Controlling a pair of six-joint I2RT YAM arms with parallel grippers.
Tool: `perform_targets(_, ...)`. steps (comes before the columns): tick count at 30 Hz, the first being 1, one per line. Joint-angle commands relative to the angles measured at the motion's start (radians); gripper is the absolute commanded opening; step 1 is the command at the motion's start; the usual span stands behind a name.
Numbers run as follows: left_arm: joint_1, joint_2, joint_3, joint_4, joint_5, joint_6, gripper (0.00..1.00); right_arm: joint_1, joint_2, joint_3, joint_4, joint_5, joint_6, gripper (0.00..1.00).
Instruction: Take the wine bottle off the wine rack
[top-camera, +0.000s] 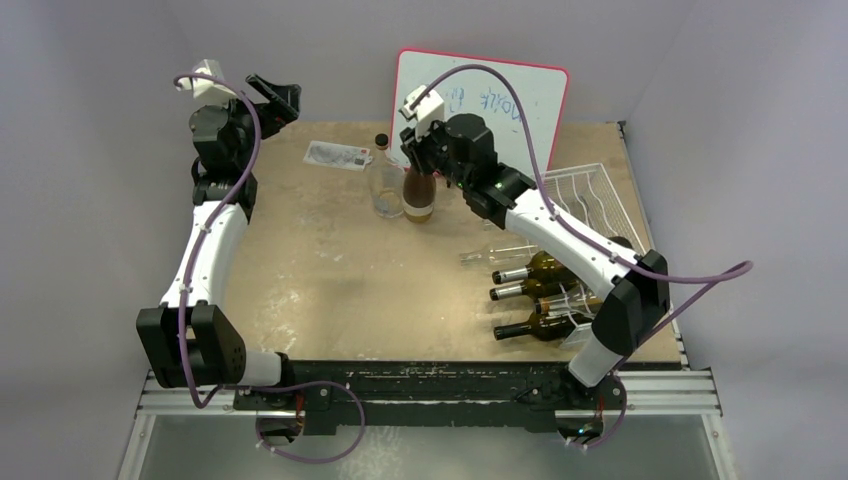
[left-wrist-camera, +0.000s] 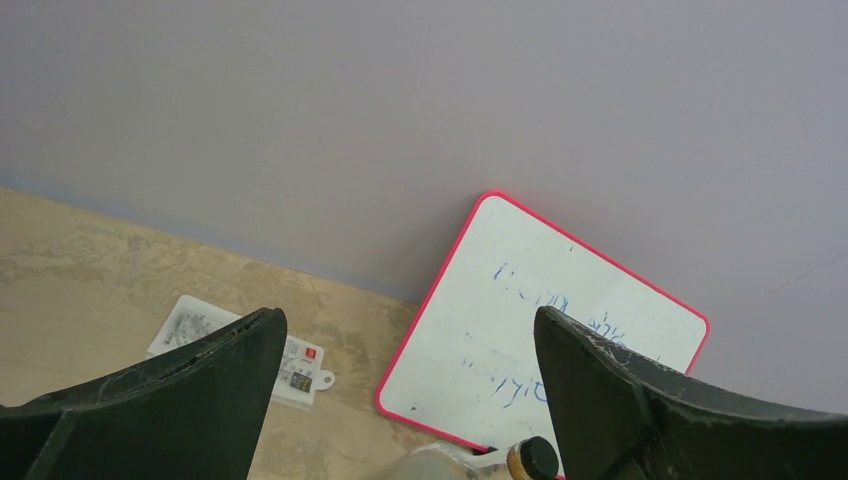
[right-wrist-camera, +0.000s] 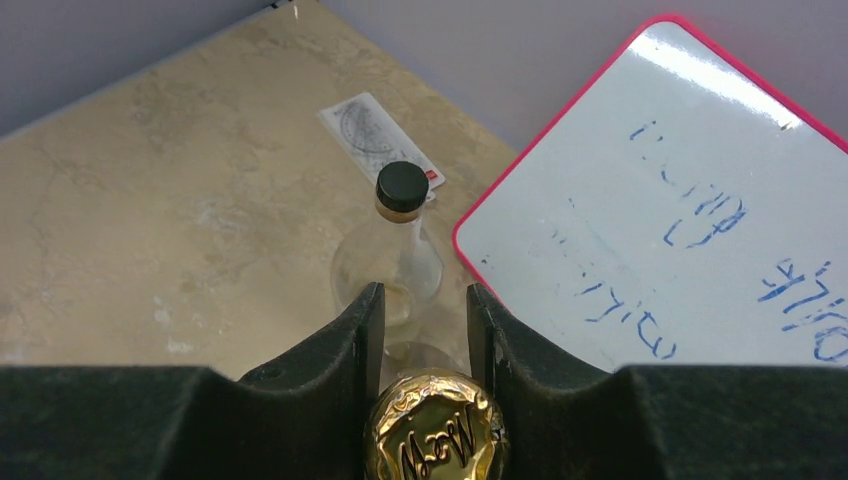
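Observation:
My right gripper (top-camera: 416, 162) is shut on the neck of an amber wine bottle (top-camera: 420, 196) with a gold foil cap (right-wrist-camera: 436, 430). The bottle is held upright just above the table, left of the wine rack. In the right wrist view the fingers (right-wrist-camera: 365, 330) press either side of the cap. The white wire wine rack (top-camera: 592, 192) lies at the right edge, with several dark bottles (top-camera: 535, 290) lying at its near end. My left gripper (top-camera: 275, 100) is open and empty, raised at the far left corner; its jaws stand wide apart in the left wrist view (left-wrist-camera: 410, 400).
A clear glass bottle with a black cap (top-camera: 385, 190) stands just left of the held bottle and also shows in the right wrist view (right-wrist-camera: 400, 250). A red-framed whiteboard (top-camera: 480, 100) leans on the back wall. A white printed card (top-camera: 337, 155) lies at the far middle.

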Motion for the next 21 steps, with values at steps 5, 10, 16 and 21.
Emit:
perform_targets(5, 0.007, 0.003, 0.018, 0.031, 0.008, -0.004, 0.93, -0.007, -0.078, 0.068, 0.451, 0.045, 0.015, 0.00)
perform_targets(10, 0.009, 0.002, 0.018, 0.033, 0.010, -0.006, 0.93, -0.021, -0.057, 0.054, 0.482, 0.051, 0.016, 0.00)
perform_targets(16, 0.009, 0.002, 0.018, 0.033, 0.011, -0.006, 0.93, -0.048, -0.018, 0.058, 0.526, 0.046, 0.027, 0.00)
perform_targets(21, 0.011, 0.004, 0.019, 0.033, 0.011, -0.004, 0.93, -0.074, 0.026, 0.069, 0.560, 0.025, 0.055, 0.00)
